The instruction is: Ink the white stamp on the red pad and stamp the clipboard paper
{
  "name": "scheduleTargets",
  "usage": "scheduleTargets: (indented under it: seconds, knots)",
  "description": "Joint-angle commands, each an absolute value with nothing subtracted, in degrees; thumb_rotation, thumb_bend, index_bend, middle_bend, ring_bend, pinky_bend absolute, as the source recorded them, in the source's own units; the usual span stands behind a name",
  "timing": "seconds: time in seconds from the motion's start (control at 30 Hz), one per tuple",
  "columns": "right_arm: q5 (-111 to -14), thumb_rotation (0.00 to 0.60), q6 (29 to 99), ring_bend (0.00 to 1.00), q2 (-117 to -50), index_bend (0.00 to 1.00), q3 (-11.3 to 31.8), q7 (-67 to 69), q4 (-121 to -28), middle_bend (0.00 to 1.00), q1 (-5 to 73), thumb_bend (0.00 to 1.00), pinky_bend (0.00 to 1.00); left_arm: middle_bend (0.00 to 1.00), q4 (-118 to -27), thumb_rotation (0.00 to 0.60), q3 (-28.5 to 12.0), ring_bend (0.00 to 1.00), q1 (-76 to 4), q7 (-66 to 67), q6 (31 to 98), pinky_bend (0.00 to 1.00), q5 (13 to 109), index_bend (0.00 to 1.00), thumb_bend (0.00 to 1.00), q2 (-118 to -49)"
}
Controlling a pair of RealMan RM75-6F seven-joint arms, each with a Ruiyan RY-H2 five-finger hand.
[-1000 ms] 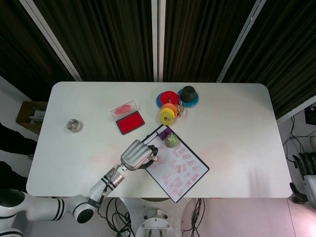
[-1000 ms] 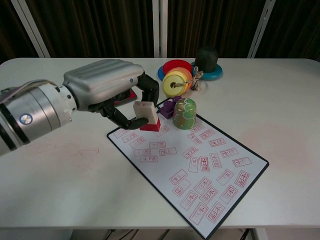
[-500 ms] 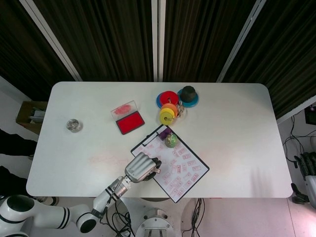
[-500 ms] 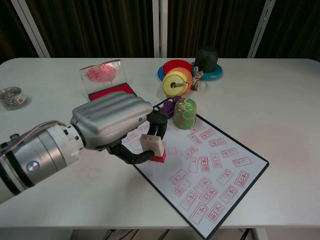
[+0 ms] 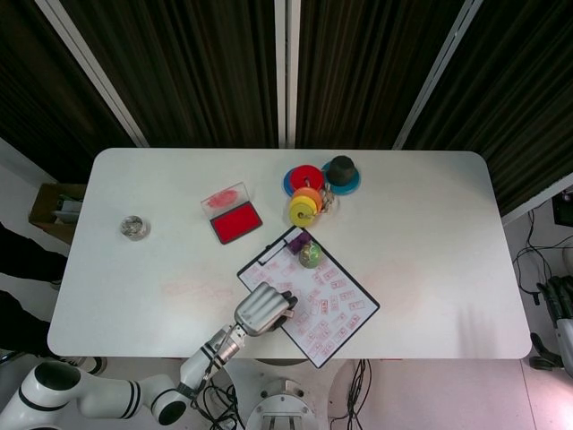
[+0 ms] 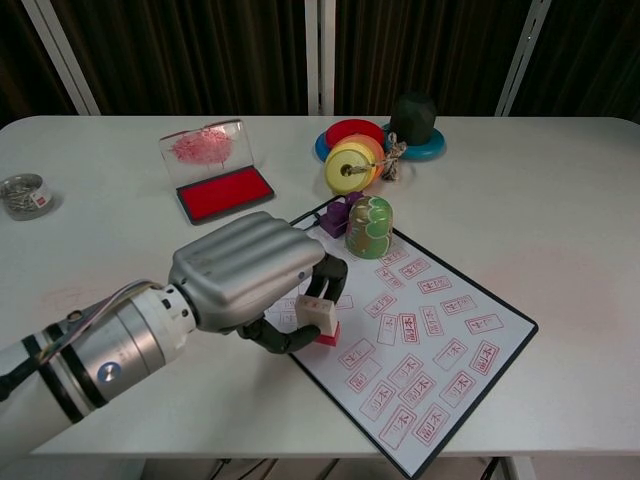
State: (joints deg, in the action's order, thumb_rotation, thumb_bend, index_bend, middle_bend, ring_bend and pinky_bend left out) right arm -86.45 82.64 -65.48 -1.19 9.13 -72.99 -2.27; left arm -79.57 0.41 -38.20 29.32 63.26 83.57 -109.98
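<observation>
The left hand is gripping the stamp between thumb and fingers, its red base pointing down at the paper. The stamp is sitting over the near-left part of the sheet, close to the clipboard edge. Whether the base is touching the paper or hanging just above it cannot be told from either view. The right hand is partly in view beside the table.

The pad is lying open on the worktop, well apart from the hand, lid raised behind it. With the stamp over the paper and away from the pad, the inking step is judged complete. The sheet is already carrying many red impressions, so the stamping step is judged under way or at its final press.

Remaining work, as judged: pressing the base flat, lifting clear, and checking for a mark at that spot.

A green figure and a purple block are standing at the far end of the clipboard. Coloured rings are lying beyond.
</observation>
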Motion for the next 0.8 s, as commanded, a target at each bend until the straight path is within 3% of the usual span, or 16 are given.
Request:
scheduleTargets:
  seconds: [0.03, 0.8]
  knots:
    - [-86.34, 0.600, 82.58, 0.00, -65.49, 0.00, -1.21, 9.29, -72.81, 0.00, -2.34, 0.25, 0.00, 0.63, -78.50, 0.600, -0.07, 1.00, -38.18, 29.57, 62.47, 1.00, 83.15, 0.63, 0.45, -110.63]
    - [-86.41, 0.600, 82.50, 0.00, -65.66, 0.00, -1.09, 9.55, -72.41, 0.00, -2.22, 0.26, 0.00, 0.63, -76.36, 0.600, -0.88, 1.00, -37.80, 31.00, 59.97, 1.00, 82.52, 0.63, 0.45, -111.74]
